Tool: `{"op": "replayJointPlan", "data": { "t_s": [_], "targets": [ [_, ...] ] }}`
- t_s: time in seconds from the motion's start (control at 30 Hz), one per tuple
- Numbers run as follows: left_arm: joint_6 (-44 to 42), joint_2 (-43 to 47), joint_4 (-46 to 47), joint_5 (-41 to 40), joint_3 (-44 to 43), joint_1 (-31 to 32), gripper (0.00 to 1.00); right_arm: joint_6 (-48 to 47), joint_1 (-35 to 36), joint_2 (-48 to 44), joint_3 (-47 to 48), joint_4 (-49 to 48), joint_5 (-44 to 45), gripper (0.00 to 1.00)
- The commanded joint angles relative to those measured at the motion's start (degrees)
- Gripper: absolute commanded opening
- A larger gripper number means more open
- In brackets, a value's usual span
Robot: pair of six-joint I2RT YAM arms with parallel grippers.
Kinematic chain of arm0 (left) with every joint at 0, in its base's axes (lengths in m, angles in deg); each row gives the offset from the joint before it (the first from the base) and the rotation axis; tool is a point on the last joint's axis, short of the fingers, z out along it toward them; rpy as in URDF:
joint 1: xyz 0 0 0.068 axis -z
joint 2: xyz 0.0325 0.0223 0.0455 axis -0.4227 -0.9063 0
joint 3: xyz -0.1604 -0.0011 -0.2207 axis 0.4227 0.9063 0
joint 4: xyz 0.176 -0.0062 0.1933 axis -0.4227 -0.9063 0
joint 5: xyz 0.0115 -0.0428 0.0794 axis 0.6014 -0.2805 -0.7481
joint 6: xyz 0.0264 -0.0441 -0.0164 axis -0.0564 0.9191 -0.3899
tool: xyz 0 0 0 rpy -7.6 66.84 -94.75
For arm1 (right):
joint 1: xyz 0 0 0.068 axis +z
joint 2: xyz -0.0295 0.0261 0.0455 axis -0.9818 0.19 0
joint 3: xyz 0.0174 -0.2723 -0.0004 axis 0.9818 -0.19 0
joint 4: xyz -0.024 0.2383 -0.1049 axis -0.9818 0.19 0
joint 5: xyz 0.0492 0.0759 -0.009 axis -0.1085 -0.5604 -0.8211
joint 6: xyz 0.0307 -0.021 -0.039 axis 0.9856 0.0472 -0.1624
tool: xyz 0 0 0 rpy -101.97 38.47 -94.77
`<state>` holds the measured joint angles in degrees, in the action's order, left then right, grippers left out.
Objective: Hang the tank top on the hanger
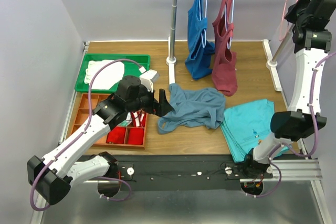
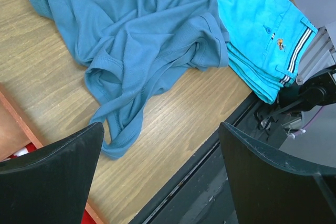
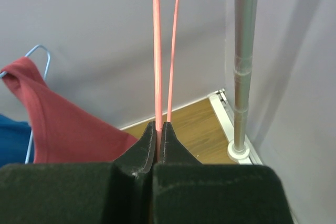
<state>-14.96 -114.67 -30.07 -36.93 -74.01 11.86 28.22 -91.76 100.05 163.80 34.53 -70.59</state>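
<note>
The slate-blue tank top point(image 1: 194, 107) lies crumpled on the wooden table near the middle; in the left wrist view point(image 2: 147, 40) it fills the upper left. My left gripper point(image 1: 164, 100) is open and empty, hovering just left of the top's near-left edge, with its fingers wide apart point(image 2: 161, 129). The pink wire hanger point(image 1: 287, 3) is up at the far right by the rack pole. My right gripper point(image 1: 295, 10) is raised there and shut on the hanger's wire point(image 3: 156, 51), with the jaws pinched together point(image 3: 159, 125).
A royal-blue top point(image 1: 198, 35) and a maroon top point(image 1: 224, 45) hang on pale hangers at the back. Folded turquoise shorts point(image 1: 249, 127) lie front right. A green tray point(image 1: 89, 66) and an orange compartment box point(image 1: 86, 109) are at left. Rack poles point(image 1: 173, 19) stand at the back.
</note>
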Motion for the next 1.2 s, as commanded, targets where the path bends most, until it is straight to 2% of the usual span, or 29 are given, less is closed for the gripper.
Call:
{"op": "replayJointPlan", "data": {
  "t_s": [0.0, 0.23, 0.4, 0.5, 0.7, 0.8, 0.87, 0.97, 1.07, 1.17],
  "targets": [
    [-0.7, 0.0, 1.1, -1.2, 1.2, 0.1, 0.99, 0.4, 1.1, -5.4, -5.1, -2.6, -4.4, 0.01],
    [-0.7, -0.2, 1.3, -1.9, 1.5, 0.1, 0.99, 0.4, 3.6, -12.2, -14.3, -5.5, -4.6, 0.01],
    [0.0, -0.8, 1.1, -2.8, 1.8, 0.1, 0.99, 4.2, 4.2, -18.8, -18.2, -3.0, -3.1, 0.01],
    [0.7, -1.7, 0.7, -3.6, 1.9, 0.1, 0.99, 7.5, 4.2, -23.7, -25.3, -1.0, -4.4, 0.01],
    [4.9, -4.1, 0.9, -6.3, 6.9, 0.1, 0.97, 13.0, 4.2, -40.8, -46.3, 4.2, -19.1, 0.01],
    [8.7, -4.9, 2.6, -8.0, 11.5, 0.1, 0.92, 14.7, 4.2, -49.2, -55.9, 9.3, -24.5, 0.01],
    [12.2, -4.1, 5.0, -9.7, 14.1, 0.4, 0.87, 15.7, 4.2, -54.1, -60.0, 11.6, -31.9, 0.01],
    [15.1, -3.8, 7.8, -13.5, 17.8, 1.8, 0.82, 16.2, 4.2, -57.0, -65.6, 16.3, -38.9, 0.01],
    [17.5, -6.5, 10.4, -16.4, 19.3, 3.3, 0.74, 18.8, 8.0, -59.3, -69.9, 16.6, -42.7, 0.01],
    [19.0, -10.3, 13.1, -19.2, 19.5, 5.7, 0.67, 18.5, 11.6, -59.1, -71.4, 18.3, -41.3, 0.01]
  ]
}}
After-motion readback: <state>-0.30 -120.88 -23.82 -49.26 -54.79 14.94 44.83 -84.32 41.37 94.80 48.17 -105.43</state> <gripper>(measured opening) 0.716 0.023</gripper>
